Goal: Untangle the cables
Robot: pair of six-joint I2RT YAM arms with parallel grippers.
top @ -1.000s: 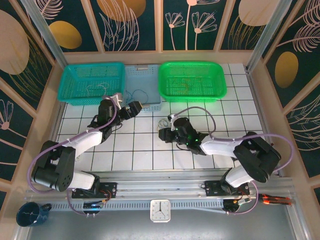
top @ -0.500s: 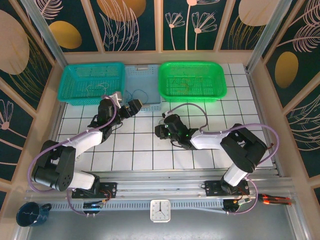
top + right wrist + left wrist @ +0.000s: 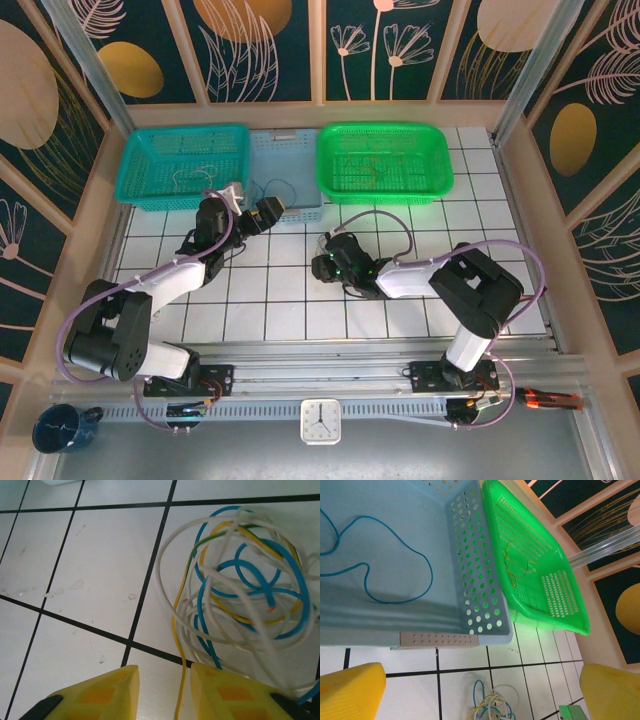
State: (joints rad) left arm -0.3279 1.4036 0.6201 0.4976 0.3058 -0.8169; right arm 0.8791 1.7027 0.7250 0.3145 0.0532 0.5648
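Right gripper (image 3: 164, 675) sits low on the tiles, fingers slightly parted, a yellow strand running between them, the tangle of cables (image 3: 240, 580) just beyond. Left gripper (image 3: 480, 690) gapes wide at the blue basket (image 3: 485, 580): one blue wire (image 3: 395, 570) inside. The green basket (image 3: 560, 605) holds yellowish wires (image 3: 515, 565). The teal basket (image 3: 185, 165), far left, holds a whitish wire (image 3: 190, 178). Bare tiles (image 3: 480, 240) lie on the right.

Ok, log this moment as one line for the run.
task: untangle cables | left gripper: open, at front of light-blue basket | right gripper: partly open, straddling yellow strand of cable tangle | held: nothing
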